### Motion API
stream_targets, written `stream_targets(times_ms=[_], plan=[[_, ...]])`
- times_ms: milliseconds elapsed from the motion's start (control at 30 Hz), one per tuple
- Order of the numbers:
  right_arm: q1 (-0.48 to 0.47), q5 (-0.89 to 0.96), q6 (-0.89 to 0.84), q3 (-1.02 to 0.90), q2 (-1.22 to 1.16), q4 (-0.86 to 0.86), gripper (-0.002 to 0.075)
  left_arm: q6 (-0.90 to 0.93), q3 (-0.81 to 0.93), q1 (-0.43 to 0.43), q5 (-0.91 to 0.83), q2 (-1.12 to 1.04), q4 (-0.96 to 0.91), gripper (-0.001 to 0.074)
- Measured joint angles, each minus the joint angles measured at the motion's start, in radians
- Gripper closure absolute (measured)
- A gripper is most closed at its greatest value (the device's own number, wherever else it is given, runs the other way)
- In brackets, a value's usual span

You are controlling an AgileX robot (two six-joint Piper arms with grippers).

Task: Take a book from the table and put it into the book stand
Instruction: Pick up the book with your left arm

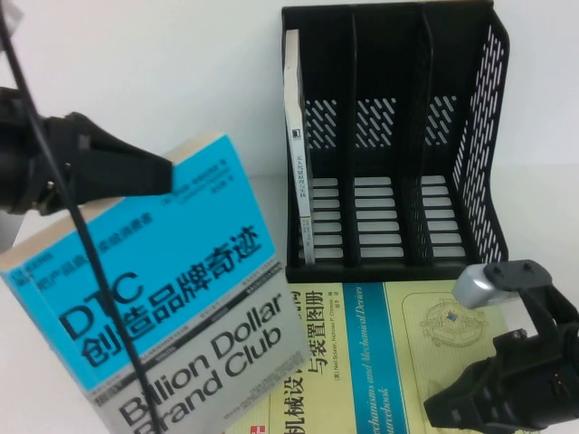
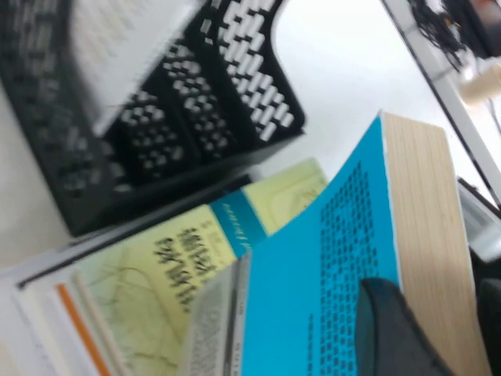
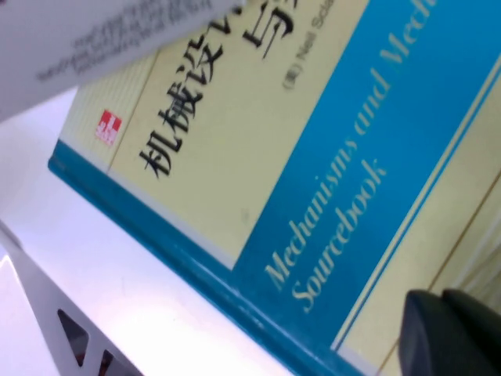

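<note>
My left gripper (image 1: 168,177) is shut on the top edge of the book (image 1: 154,298), the blue and grey "DTC" paperback. It holds the book tilted above the table (image 1: 136,72), left of the book stand (image 1: 389,136). In the left wrist view one finger (image 2: 389,329) lies on the blue cover (image 2: 313,266), and the page edges are clamped. The black book stand also shows there (image 2: 156,117). My right gripper (image 1: 445,411) is shut and empty, low at the front right over the pale yellow book (image 1: 362,353).
A thin white-spined book (image 1: 297,145) stands in the stand's left compartment. The other two compartments hold nothing. The large yellow book with a teal stripe (image 3: 313,157) lies flat in front of the stand, partly under the held book.
</note>
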State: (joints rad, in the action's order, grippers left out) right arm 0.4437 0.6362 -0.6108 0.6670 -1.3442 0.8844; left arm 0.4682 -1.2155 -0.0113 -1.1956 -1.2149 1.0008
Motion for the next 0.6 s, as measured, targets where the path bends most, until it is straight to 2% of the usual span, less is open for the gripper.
stream_targets(times_ms=[133,600], plan=[[0.000,-0.008,-0.011,0.000,0.000,0.009,0.0729,-0.013,0.000,0.040,-0.001,0.005,0.002,0.0546],[0.000,0.065,-0.086,0.000,0.000,0.115,0.0729,-0.055,-0.019,0.041,0.010,0.005,-0.008,0.0546]])
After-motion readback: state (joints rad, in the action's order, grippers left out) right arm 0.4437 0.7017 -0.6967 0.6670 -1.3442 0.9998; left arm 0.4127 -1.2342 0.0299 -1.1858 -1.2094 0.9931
